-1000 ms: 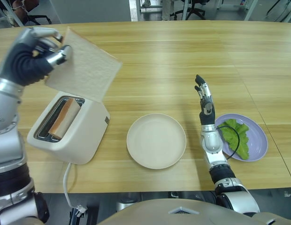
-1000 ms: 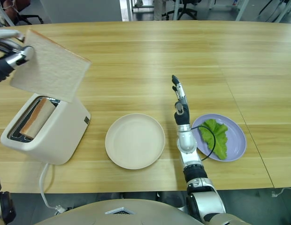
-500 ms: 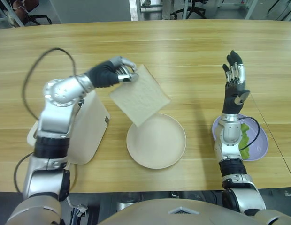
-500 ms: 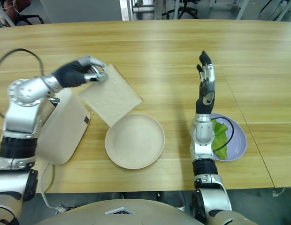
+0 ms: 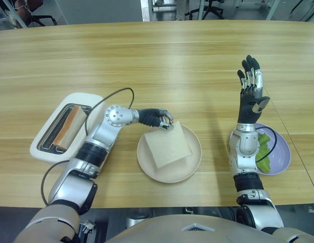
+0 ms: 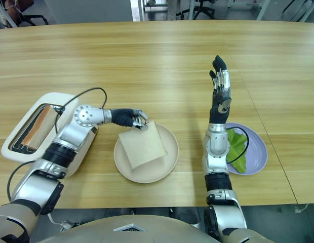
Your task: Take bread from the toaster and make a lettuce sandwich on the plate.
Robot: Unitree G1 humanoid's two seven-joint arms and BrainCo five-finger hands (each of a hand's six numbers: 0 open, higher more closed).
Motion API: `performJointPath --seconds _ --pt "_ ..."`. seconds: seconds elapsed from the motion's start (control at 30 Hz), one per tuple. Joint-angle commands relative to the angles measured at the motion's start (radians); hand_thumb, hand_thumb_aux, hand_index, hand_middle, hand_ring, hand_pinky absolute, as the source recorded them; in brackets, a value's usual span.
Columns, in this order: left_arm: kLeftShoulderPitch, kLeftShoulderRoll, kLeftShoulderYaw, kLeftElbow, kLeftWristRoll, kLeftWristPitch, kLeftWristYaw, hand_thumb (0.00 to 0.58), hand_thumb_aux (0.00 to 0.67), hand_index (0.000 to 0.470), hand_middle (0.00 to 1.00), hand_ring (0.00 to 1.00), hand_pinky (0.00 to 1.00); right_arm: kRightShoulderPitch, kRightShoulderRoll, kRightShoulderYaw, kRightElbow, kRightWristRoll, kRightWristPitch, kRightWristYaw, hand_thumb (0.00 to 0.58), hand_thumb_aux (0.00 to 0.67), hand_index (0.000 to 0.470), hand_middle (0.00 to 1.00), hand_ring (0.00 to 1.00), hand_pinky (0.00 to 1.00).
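**L hand** (image 5: 156,118): low over the surface (image 5: 172,61), at the far-left rim of the plate (image 5: 170,175). Fingers (image 5: 166,120) curled, pinched on the far corner of the bread slice (image 5: 169,148). The slice is still held just above the plate. Its gripped corner is at the rim, and the rest extends from the fingers toward the robot.

**R hand** (image 5: 251,88): held upright above the surface, just beside the purple dish (image 6: 259,152). Fingers straight and spread, nothing held.

**Other items:** lettuce (image 6: 238,148) in the purple dish, R of the plate and not touching it. Toaster (image 5: 43,151) L of the plate, w/ a 2nd slice (image 5: 66,126) in its slot.
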Motion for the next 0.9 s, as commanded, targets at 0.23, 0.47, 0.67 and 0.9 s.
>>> performJointPath --seconds 0.23,0.47,0.67,0.9 --pt "-0.077 -0.086 -0.082 0.287 0.164 -0.159 0.104 0.580 0.670 0.460 1.00 1.00 1.00 0.015 0.018 0.000 -0.007 0.011 0.018 0.024 0.000 0.000 0.000 0.00 0.00 0.00" --pt "-0.106 -0.073 -0.126 0.350 0.318 -0.263 0.265 0.000 0.000 0.000 0.00 0.00 0.00 0.008 0.001 -0.007 -0.011 0.010 0.025 0.047 0.000 0.000 0.000 0.00 0.00 0.00" --pt "-0.103 -0.074 -0.118 0.315 0.358 -0.278 0.330 0.000 0.000 0.000 0.00 0.00 0.00 0.021 -0.102 -0.047 -0.074 0.004 0.058 0.068 0.000 0.000 0.000 0.00 0.00 0.00" --pt "-0.041 -0.023 -0.032 0.078 0.329 -0.206 0.373 0.000 0.000 0.000 0.00 0.00 0.00 0.074 -0.351 -0.150 -0.130 -0.050 0.092 0.113 0.000 0.000 0.000 0.00 0.00 0.00"
